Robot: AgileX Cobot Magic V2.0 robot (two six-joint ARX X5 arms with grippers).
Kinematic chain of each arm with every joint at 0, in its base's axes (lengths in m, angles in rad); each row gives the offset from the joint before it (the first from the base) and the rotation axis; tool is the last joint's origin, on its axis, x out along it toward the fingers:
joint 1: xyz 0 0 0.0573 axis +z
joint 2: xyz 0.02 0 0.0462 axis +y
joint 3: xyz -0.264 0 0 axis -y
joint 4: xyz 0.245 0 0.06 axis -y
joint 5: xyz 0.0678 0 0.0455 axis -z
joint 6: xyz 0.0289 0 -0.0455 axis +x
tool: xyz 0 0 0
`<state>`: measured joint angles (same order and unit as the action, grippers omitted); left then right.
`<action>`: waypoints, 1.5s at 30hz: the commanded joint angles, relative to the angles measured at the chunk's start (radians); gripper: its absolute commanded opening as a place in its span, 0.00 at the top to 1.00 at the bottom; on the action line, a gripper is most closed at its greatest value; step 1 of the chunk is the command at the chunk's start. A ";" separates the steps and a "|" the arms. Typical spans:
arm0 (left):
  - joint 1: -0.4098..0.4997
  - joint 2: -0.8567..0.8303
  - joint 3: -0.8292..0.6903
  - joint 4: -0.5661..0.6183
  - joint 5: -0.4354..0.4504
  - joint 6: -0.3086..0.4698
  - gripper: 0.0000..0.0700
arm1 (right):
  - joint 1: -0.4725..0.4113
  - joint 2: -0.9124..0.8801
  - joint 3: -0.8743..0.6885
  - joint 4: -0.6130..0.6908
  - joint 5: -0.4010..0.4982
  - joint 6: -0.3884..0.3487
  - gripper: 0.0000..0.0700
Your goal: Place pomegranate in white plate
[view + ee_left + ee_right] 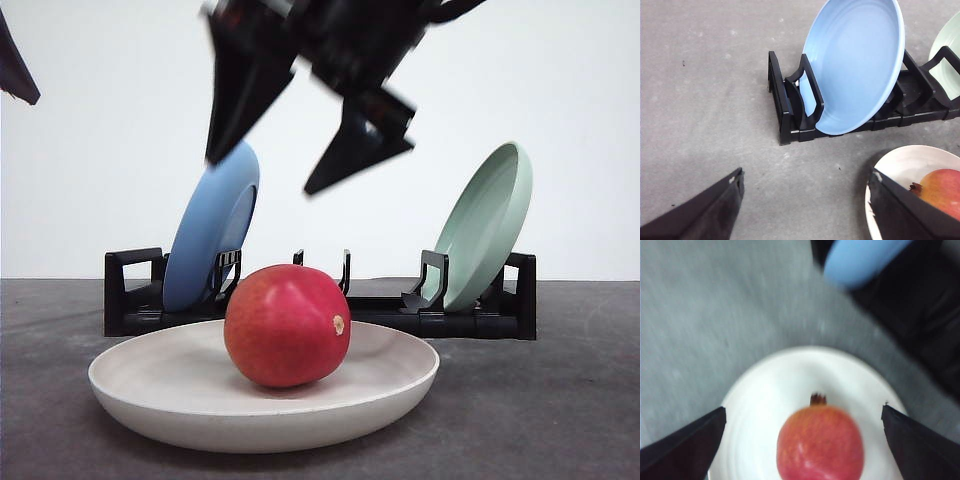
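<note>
- The grey table (560, 400) is seen carrying everything, with a black dish rack (320, 305) set at the back.
- The white plate (150, 385) is laid flat just in front of the rack; the pomegranate (287, 325) is held in it, resting near its middle, so the placing is judged done and only the arm's retreat is left.
- In the rack, a blue plate (212, 225) is stood on edge at one end and a pale green plate (485, 225) at the other; the slots between are unfilled.
- The right gripper (290, 155) is seen above the fruit, fingers spread wide and grasping nothing.
- The left gripper (805, 205) is held open over bare table beside the white plate, nothing clasped.
</note>
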<state>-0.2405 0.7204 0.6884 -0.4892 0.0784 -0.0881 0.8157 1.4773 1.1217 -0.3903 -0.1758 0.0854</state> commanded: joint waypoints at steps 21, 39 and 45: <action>-0.002 0.005 0.011 -0.043 0.001 -0.007 0.33 | -0.506 -0.555 -0.542 0.069 -0.061 0.021 0.12; -0.002 0.004 0.012 -0.064 0.001 -0.010 0.97 | -0.571 -0.564 -0.545 0.074 -0.059 0.012 0.96; -0.002 0.004 0.012 -0.064 0.001 -0.010 0.97 | -0.571 -0.564 -0.545 0.076 -0.059 0.012 0.96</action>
<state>-0.2405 0.7204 0.6884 -0.5636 0.0784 -0.0978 0.2413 0.9058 0.5720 -0.3244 -0.2340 0.1017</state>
